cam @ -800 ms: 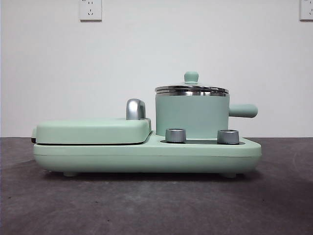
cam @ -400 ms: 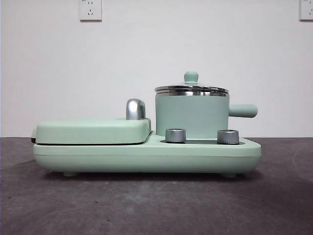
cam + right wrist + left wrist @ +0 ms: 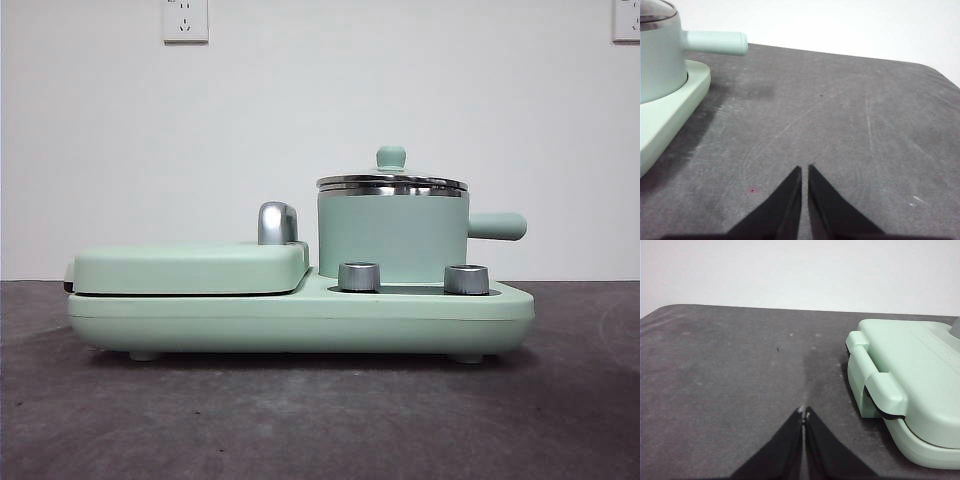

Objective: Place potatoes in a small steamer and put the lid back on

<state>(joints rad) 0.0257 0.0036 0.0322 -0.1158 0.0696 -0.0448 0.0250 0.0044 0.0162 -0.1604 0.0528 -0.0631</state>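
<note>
On the left, the left gripper (image 3: 803,412) waits low over the grey table (image 3: 730,365), its jaws closed together and holding nothing; just beside it is the end of the griddle (image 3: 910,385), flat and closed. In the front view the griddle (image 3: 190,268) takes the left half of the green base (image 3: 300,320), with a chrome handle (image 3: 278,222) behind it. To the right of this stands the steamer (image 3: 392,238) on the base, and the lid (image 3: 391,183) sits on its steel rim, the small knob (image 3: 391,157) pointing up. Two metal dials (image 3: 359,276) are in front of the pot. The side handle (image 3: 497,226) of the steamer points to the right. Further right, the right gripper (image 3: 804,172) also waits over the bare table, jaws nearly touching and empty, and it sees the steamer (image 3: 660,55) and its handle from the side. I cannot see the potato in any view; maybe it is inside the pot already, but the pictures do not tell this. If it is not yet inside, I think the first step is to take off the lid: the right gripper is nearer, so it should open, come from above, close on the knob squarely and lift straight up, so the pot does not shift on its base.
</note>
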